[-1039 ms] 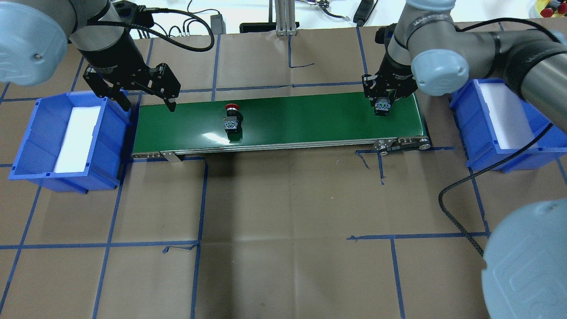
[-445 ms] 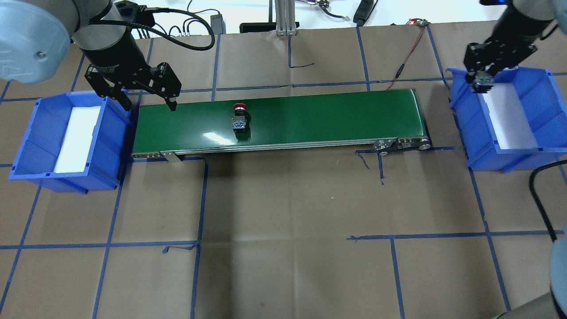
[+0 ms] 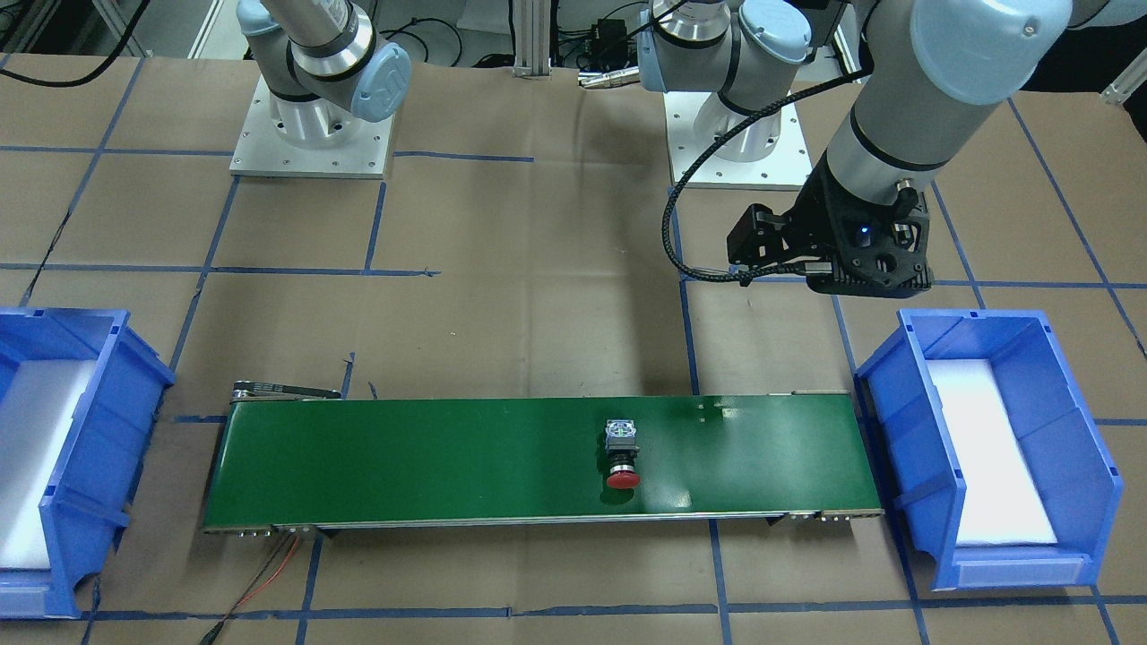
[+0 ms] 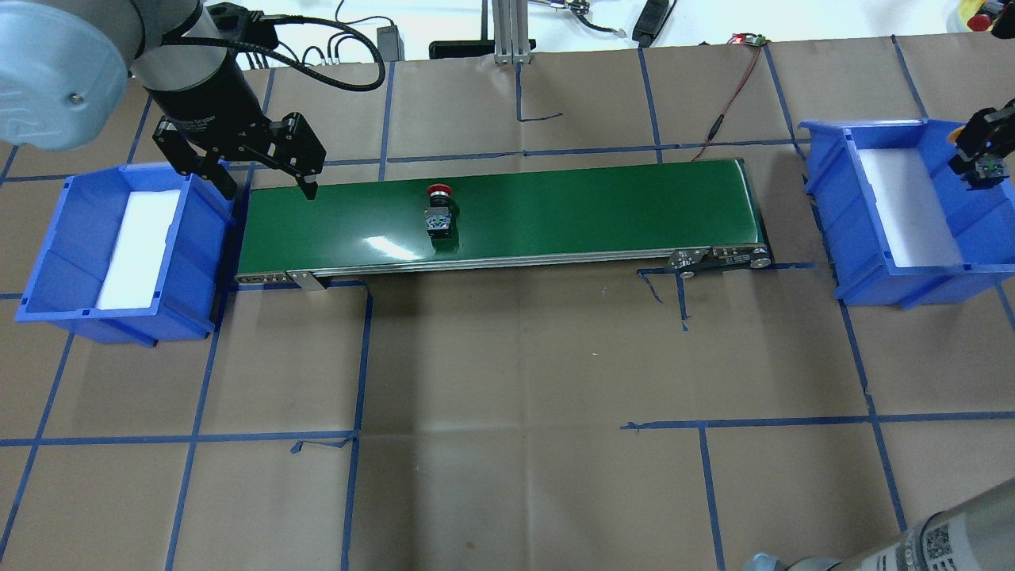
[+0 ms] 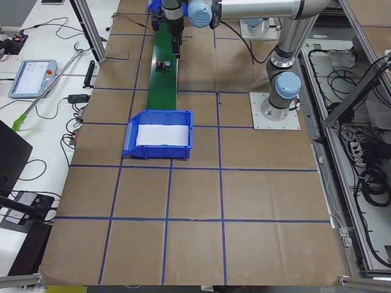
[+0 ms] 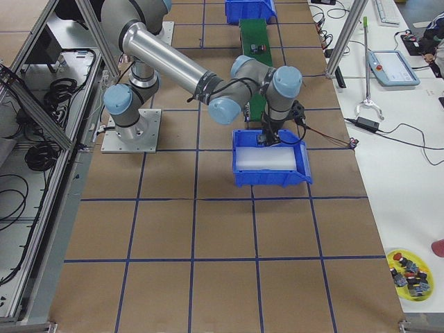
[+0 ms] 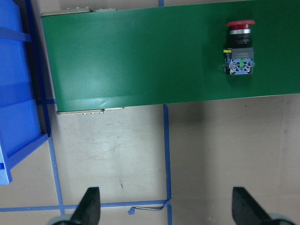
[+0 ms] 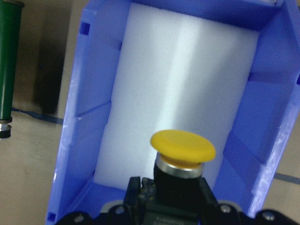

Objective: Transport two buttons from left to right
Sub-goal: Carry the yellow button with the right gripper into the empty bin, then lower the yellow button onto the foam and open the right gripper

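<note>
The red button lies on its side on the green conveyor belt, left of the middle; it also shows in the left wrist view and the front view. My left gripper is open and empty above the belt's left end, between the belt and the left blue bin. My right gripper is shut on the yellow button and holds it above the white foam of the right blue bin.
Both bins hold only a white foam pad. The right bin stands just past the conveyor's right end. A red and black wire runs behind the belt. Blue tape lines mark the brown table.
My right gripper has carried the yellow button from the belt's right end to over the right bin. The red button has moved a little to the right on the belt. The left gripper has hardly moved.
</note>
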{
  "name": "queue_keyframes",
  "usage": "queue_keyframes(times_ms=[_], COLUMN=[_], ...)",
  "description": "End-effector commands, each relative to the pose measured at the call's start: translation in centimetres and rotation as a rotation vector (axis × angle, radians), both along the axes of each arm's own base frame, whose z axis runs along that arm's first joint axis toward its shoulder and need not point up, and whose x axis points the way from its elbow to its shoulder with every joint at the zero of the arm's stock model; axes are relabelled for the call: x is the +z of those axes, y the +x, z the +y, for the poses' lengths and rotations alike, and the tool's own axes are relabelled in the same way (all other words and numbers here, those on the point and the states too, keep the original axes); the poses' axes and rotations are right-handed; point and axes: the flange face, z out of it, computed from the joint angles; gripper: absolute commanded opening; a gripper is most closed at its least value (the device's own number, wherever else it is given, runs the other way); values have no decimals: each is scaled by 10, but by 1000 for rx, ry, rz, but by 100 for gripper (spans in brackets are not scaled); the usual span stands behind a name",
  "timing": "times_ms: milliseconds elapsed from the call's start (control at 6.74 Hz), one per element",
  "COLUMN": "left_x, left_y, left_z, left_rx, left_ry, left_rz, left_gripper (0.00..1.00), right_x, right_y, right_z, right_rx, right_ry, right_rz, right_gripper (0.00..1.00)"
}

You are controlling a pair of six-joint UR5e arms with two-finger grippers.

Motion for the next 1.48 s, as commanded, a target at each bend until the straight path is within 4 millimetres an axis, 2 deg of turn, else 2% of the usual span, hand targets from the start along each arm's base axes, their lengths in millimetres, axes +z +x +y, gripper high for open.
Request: queue_keyframes(times_ms=[0, 148, 445, 742, 891, 1039, 1188, 1336], left_x=[1, 1, -1, -2, -2, -2, -2, 0], left_y=[0, 0, 0, 0, 0, 0, 0, 0], left_z=[0, 0, 3, 4, 4, 4, 4, 5], left_rx=[0, 0, 0, 0, 0, 0, 0, 3], left_ry=[-1, -1, 2, 5, 5, 5, 3, -1], left_rz=[1, -2, -2, 1, 1, 3, 1, 1], left_gripper=[100, 100, 100, 100, 100, 100, 100, 100], right_x=[-59, -82, -116, -130, -136, -139, -140, -140], right_y=[0, 9, 20, 19, 18, 17, 18, 18], right_z=[9, 19, 37, 40, 40, 39, 38, 38], right_rx=[-2, -4, 1, -7, -9, -5, -23, -34], right_ry=[-41, -16, 12, 30, 41, 45, 38, 38], right_rz=[48, 27, 16, 9, 6, 7, -8, -6], right_gripper=[4, 4, 4, 6, 10, 46, 88, 100])
